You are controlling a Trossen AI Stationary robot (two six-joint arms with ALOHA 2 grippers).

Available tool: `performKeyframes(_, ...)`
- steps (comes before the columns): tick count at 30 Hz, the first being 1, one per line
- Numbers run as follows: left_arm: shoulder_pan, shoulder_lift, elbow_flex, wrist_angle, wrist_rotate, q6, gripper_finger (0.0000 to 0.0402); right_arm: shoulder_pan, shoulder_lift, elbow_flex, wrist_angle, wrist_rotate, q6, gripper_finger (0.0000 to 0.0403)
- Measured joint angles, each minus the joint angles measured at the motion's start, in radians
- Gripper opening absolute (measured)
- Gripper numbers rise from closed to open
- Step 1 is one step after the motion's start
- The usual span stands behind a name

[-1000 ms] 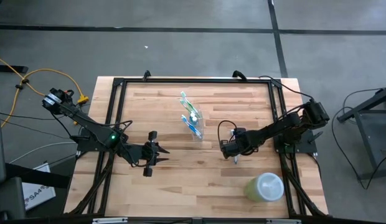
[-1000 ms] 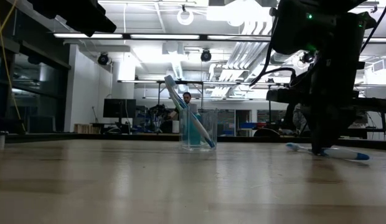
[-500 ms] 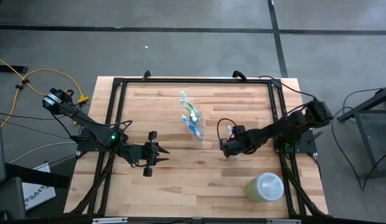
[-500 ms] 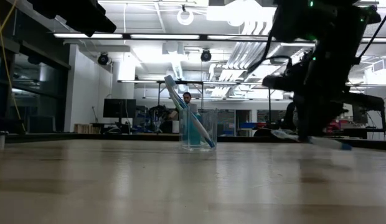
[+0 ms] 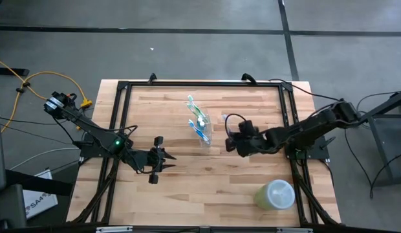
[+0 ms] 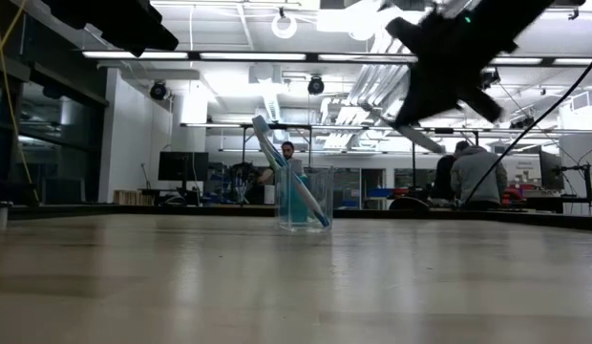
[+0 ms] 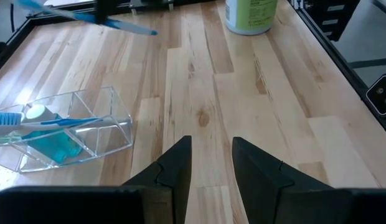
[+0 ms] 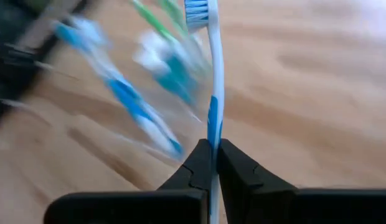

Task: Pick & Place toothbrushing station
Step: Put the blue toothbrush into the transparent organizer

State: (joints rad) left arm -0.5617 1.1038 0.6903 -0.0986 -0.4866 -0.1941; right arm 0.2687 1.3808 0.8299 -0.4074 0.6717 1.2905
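A pale green round container [image 5: 275, 194] is standing near the tabletop's [image 5: 187, 188] front right corner; a yellow cable [image 5: 19, 81] is lying on the floor off the left edge; two people [image 6: 468, 177] are standing in the room behind.

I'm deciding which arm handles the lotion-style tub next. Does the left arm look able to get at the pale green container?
Probably yes. The left gripper is open and empty, with bare wood between it and the pale green container; the right gripper is off that path, holding a toothbrush.

Clear plastic cup [image 7: 68, 127], matt wooden table [image 7: 255, 112]
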Motion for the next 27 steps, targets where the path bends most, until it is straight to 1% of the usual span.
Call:
performKeyframes(5, 0.000, 0.000, 0.000, 0.000, 0.000, 0.014, 0.0110, 0.000, 0.001, 0.000, 0.275, 0.102, -0.358, 0.0005)
performKeyframes(10, 0.000, 0.000, 0.000, 0.000, 0.000, 0.013, 0.0110, 0.000, 0.001, 0.001, 0.453, 0.185, -0.609, 0.0005)
performKeyframes(13, 0.000, 0.000, 0.000, 0.000, 0.000, 0.013, 0.0110, 0.000, 0.003, 0.001, 0.510, 0.223, -0.703, 0.0005)
performKeyframes(16, 0.000, 0.000, 0.000, 0.001, 0.000, 0.013, 0.0110, 0.000, 0.047, 0.001, 0.591, 0.268, -0.796, 0.0005)
performKeyframes(18, 0.000, 0.000, 0.000, 0.001, 0.000, 0.012, 0.0110, 0.000, 0.084, -0.001, 0.652, 0.278, -0.865, 0.0005)
performKeyframes(21, 0.000, 0.000, 0.000, 0.001, 0.000, 0.011, 0.0110, -0.006, 0.159, 0.001, 0.789, 0.297, -0.957, 0.0005)
performKeyframes(27, 0.000, 0.000, 0.000, 0.001, -0.001, 0.010, 0.0110, -0.010, 0.311, 0.000, 1.123, 0.321, -1.116, 0.0005)
